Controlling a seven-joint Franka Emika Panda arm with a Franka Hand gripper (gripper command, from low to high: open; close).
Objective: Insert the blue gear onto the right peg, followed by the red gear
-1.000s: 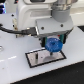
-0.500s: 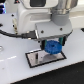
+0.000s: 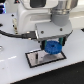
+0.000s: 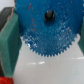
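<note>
The pincer [image 4: 46, 37] pinches the blue gear [image 4: 48, 27] just above the grey plate [image 3: 46, 58] on the bench [image 3: 15, 67]; blue-gear step in hand, next lowering its hole squarely over the hidden right peg.

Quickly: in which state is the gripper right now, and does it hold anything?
Gripper: shut on the blue gear, fingers pressing on both sides of its toothed rim.
</note>
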